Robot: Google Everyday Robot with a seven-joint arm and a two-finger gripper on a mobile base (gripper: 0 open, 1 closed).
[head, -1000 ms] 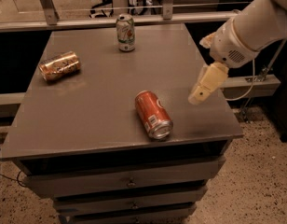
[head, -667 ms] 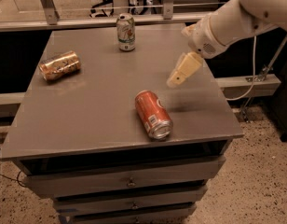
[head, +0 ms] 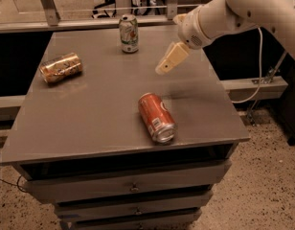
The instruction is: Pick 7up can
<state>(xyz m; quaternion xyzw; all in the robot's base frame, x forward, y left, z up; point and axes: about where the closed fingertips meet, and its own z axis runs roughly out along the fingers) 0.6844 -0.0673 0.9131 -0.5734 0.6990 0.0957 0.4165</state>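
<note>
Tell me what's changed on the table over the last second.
The gripper has swung from over the table's right side, as pictured, inward and toward the back, closing on the upright 7up can. It hangs above the table and has taken hold of nothing. The 7up can, the red can lying on its side and the orange-gold can have not moved.

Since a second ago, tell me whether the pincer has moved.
Yes. The pincer has swung left and farther back, from right of the red cola can to behind it, nearer the 7up can.
</note>
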